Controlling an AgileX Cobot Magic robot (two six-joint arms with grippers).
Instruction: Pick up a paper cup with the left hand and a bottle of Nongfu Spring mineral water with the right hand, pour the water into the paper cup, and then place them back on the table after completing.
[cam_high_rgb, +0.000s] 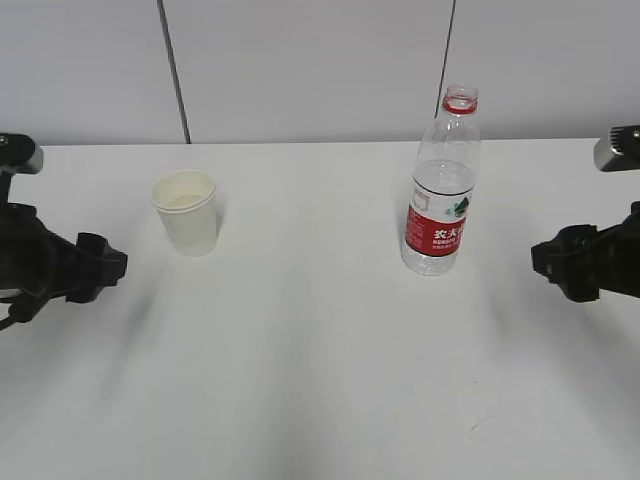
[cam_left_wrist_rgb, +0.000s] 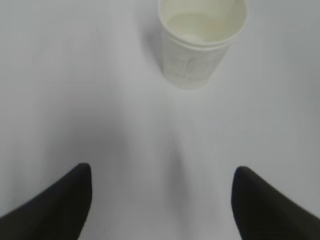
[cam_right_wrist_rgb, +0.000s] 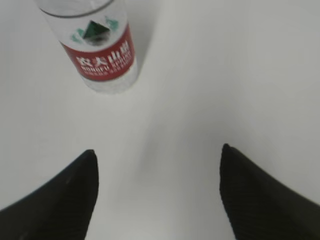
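Bare table (cam_high_rgb: 320, 360) between left gripper (cam_high_rgb: 110, 268) and cup (cam_high_rgb: 186, 213), nothing in the way. Same on the right: open lane from right gripper (cam_high_rgb: 545, 258) to bottle (cam_high_rgb: 440, 185). Cup and bottle well apart, wide gap between them.

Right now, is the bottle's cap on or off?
Off. The bottle stands upright on the table, and its red-ringed neck is open at the top, with no cap on it. No cap shows anywhere.
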